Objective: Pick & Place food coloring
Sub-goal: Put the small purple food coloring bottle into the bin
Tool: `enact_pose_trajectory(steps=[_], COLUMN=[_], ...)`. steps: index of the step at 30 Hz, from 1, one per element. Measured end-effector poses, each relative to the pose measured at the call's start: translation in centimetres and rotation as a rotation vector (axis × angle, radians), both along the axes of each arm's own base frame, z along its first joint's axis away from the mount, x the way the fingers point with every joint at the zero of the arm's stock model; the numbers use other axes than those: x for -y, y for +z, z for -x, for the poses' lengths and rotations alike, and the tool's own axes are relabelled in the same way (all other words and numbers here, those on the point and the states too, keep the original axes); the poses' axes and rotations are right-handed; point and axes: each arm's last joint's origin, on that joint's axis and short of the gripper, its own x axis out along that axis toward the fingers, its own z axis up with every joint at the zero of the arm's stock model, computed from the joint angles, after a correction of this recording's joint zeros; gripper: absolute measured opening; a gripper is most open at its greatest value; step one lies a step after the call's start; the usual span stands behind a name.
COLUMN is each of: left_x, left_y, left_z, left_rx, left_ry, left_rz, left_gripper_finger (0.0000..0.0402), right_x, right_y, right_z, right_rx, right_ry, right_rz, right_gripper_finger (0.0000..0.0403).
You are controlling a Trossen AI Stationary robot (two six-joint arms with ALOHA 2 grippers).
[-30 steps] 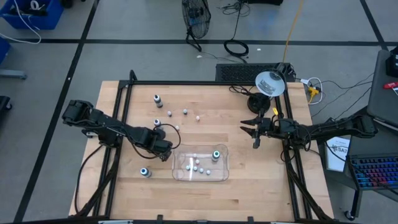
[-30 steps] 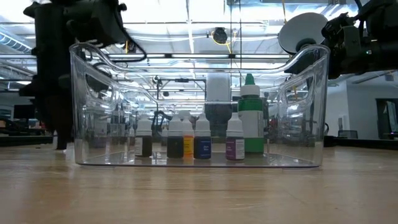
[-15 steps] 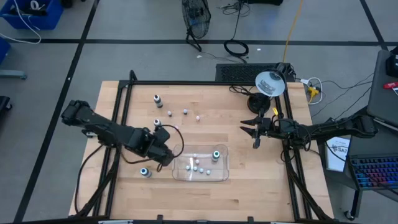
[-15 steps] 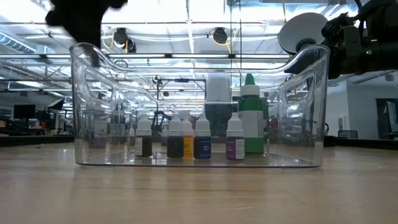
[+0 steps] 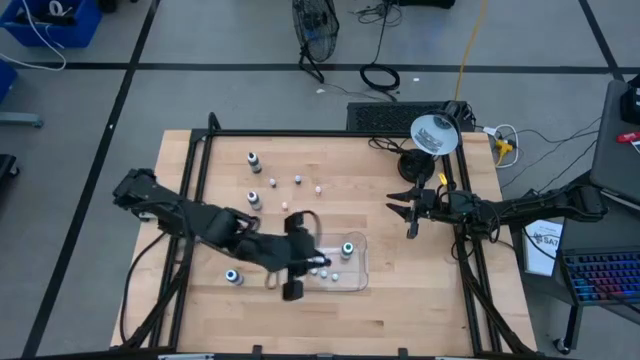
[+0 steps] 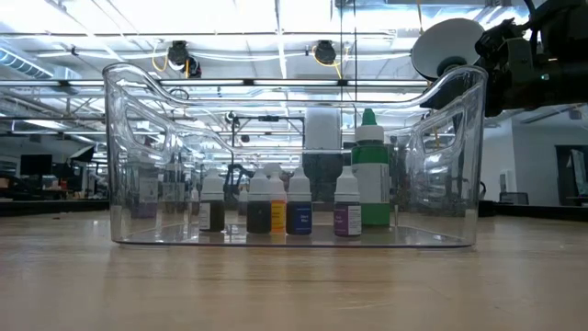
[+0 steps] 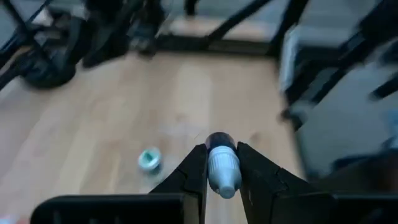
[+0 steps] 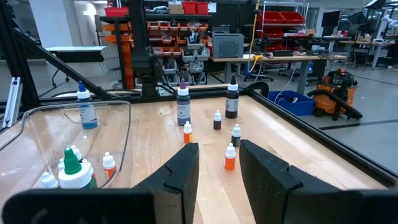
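The bench (image 5: pixel 400 290) carried the clear tray (image 5: pixel 355 283); the left claw (image 5: pixel 292 288) hung over the tray's left end, closed on a small bottle (image 7: pixel 222 168); the right claw (image 5: pixel 409 213) waited well right of the tray, its fingers apart and holding nothing. The likely slip was at release; let go off-centre or tilted, the bottle could strike the tray's wall, topple onto the bottles (image 6: pixel 276 210) already standing inside, or roll out onto the bench. The held bottle was tiny, dark, whitish-capped; others (image 8: pixel 230 155) stood loose behind the tray.
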Motion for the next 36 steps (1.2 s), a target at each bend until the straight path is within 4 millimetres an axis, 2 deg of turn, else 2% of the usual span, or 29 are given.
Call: enact_pose_trajectory(steps=[3,10,16,21,31,36], left_x=[-0.6,-2.8,-2.6,-2.4,-2.2,-2.5], left_y=[-1.9,-9.3,-14.0,-16.3,-17.4,-19.1], left_z=[-1.3,-3.7,-4.8,-5.5,-5.7,-5.3], left_rx=[-0.185,-0.629,-0.809,-0.875,-0.862,-0.891], left_ry=[0.065,0.263,0.277,0.258,0.234,0.223], left_rz=[-0.054,-0.083,-0.105,-0.109,-0.087,-0.053], left_gripper_finger=[0.0065,0.0065,0.0065,0.0065,0.0065,0.0065], right_x=[0.0,0.0,0.0,0.0,0.0,0.0], right_y=[0.0,0.0,0.0,0.0,0.0,0.0], right_z=[0.0,0.0,0.0,0.0,0.0,0.0], right_rx=[0.0,0.0,0.0,0.0,0.001,0.001], right_ry=[0.0,0.0,0.0,0.0,0.0,0.0], right_rz=[0.0,0.0,0.0,0.0,0.0,0.0], right_gripper_finger=[0.0105,0.0107,0.0106,0.0107,0.0107,0.0105])
